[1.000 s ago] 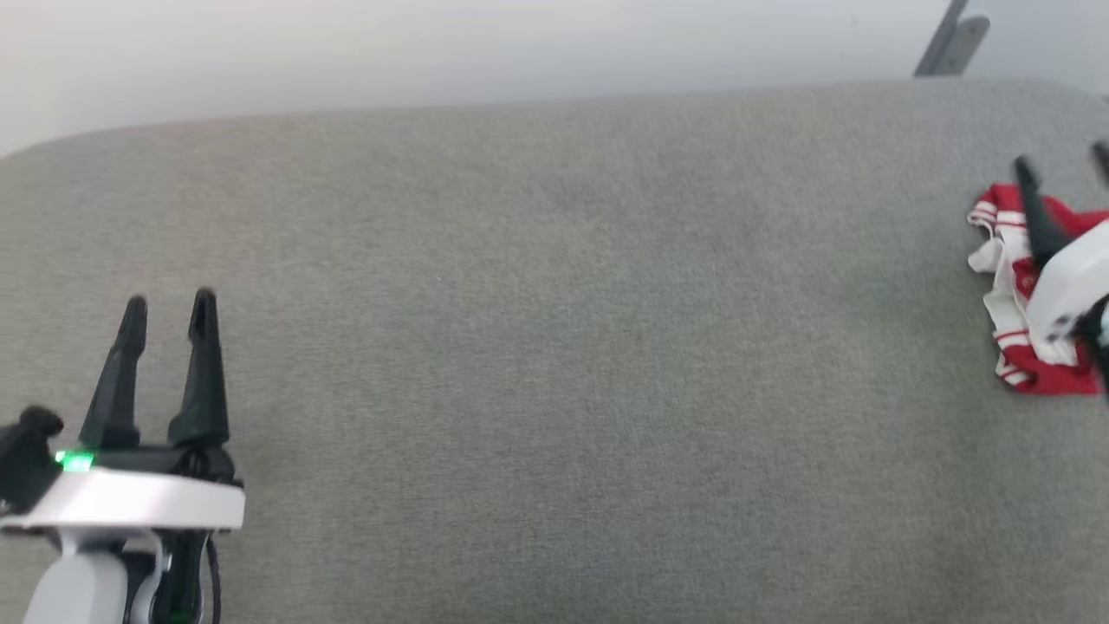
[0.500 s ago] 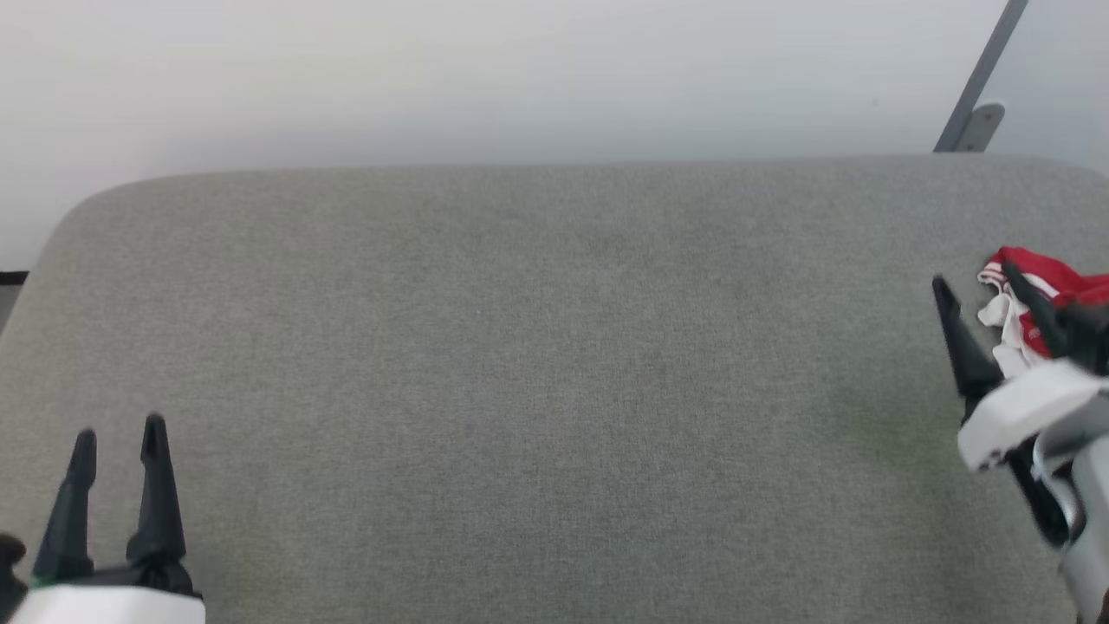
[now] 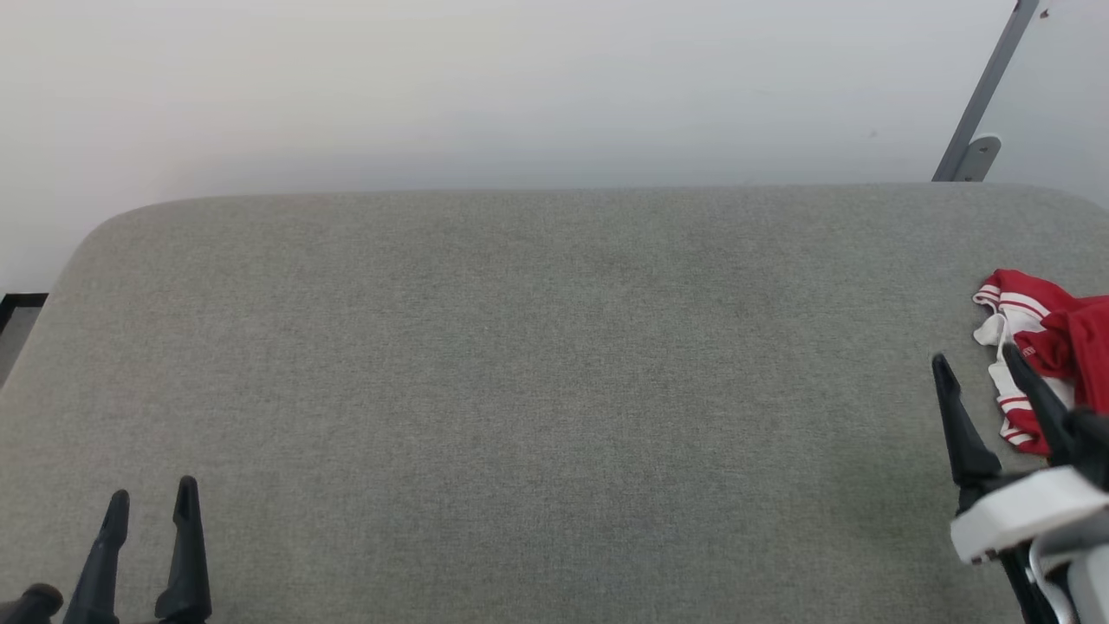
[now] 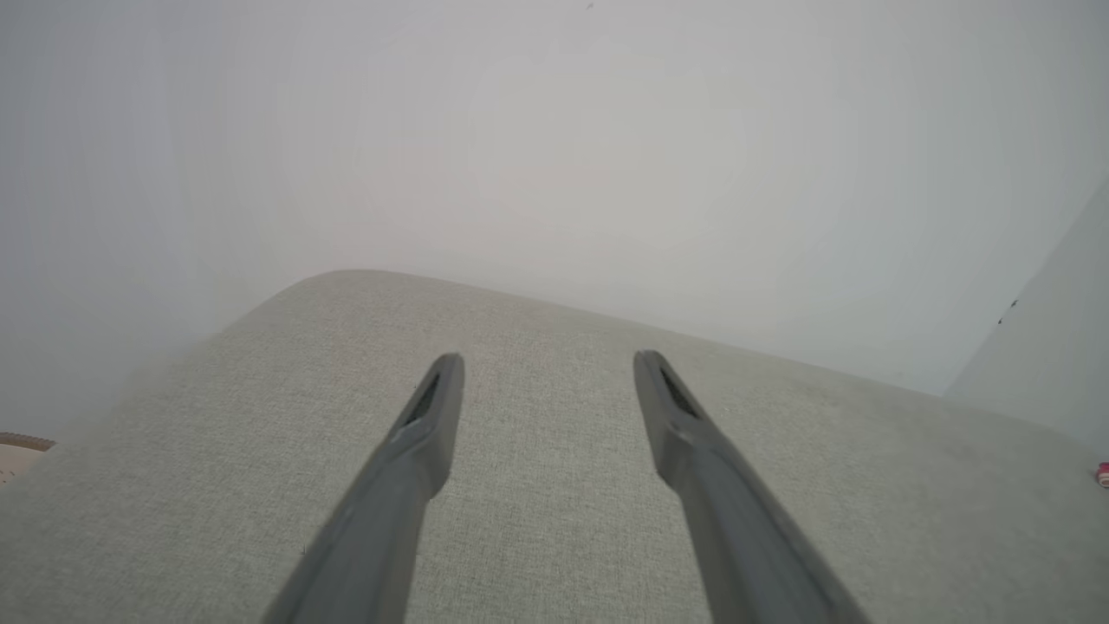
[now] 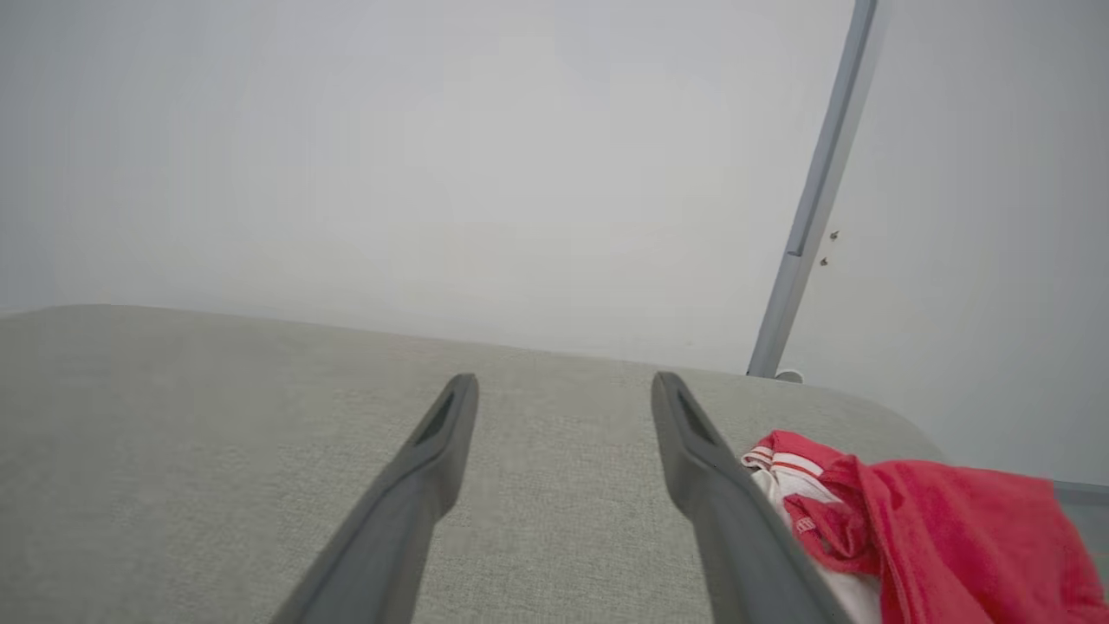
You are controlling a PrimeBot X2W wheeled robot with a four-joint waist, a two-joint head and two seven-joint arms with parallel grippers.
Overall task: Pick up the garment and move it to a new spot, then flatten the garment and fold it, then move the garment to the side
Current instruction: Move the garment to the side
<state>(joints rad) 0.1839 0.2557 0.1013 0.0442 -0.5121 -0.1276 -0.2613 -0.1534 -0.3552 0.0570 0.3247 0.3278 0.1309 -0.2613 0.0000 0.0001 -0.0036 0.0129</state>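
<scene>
While the crumpled garment lies at the counter's right edge, the right hand sits just beside it, fingers spread and empty, like the left hand well apart.

The garment, a red jersey with white parts and red-and-white striped trim, is seen crumpled in a loose heap on the grey surface, at its right edge, nearer the far right corner.

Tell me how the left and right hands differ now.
The left hand is over bare grey cushion, far from the garment; the right hand sits beside it. The left hand's fingers point nearly straight up the head view; the right hand's lean left. Both are open and empty.
</scene>
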